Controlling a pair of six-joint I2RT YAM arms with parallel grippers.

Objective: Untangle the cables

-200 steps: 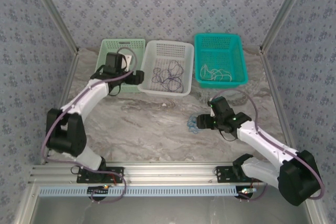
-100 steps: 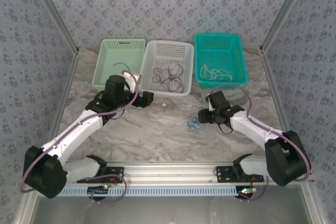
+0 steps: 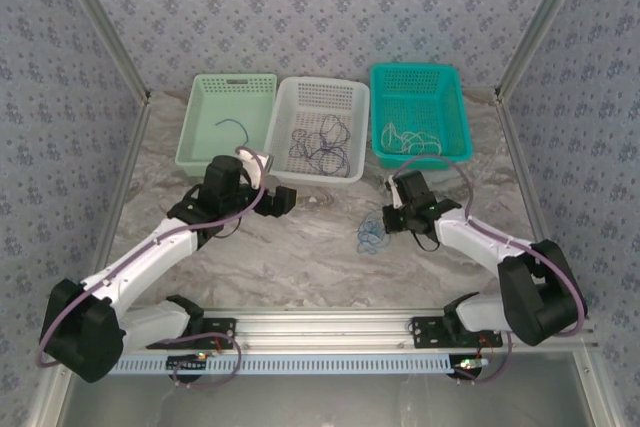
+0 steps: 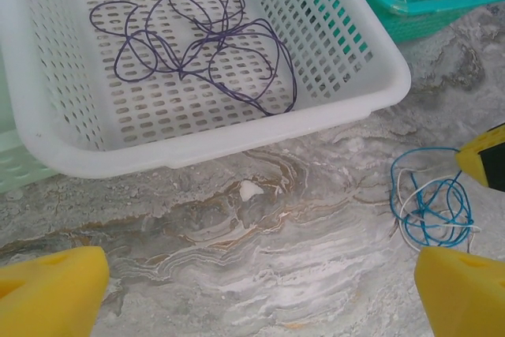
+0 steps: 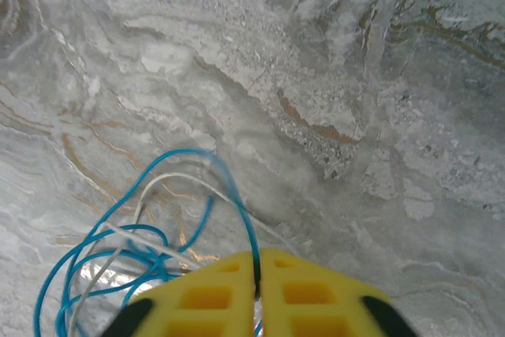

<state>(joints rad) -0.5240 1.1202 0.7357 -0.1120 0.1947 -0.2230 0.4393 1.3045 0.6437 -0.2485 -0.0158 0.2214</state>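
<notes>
Pinching a blue cable (image 5: pixel 237 203) with the right gripper (image 5: pixel 256 274), jaws pressed together on the strand. Part of a small blue-and-white tangle (image 3: pixel 370 237) lying on the table (image 3: pixel 300 247), right of centre and just near of the teal basket (image 3: pixel 415 68). Looks like the separating step: one colour to be drawn out of the knot. Hard to rule out a white strand caught in the same pinch, given the blur right at the grip.

Hovering with the left gripper (image 4: pixel 252 297) over bare table just near of the white basket (image 4: pixel 237 136), jaws wide, holding nothing. Purple cables (image 4: pixel 197 45) looped loosely inside that basket, well apart from the tangle.

Calls next for a slow, steady lift of the blue strand. Probably also needs the left gripper brought across to pin the white loops down instead of letting them ride up along with the blue.
</notes>
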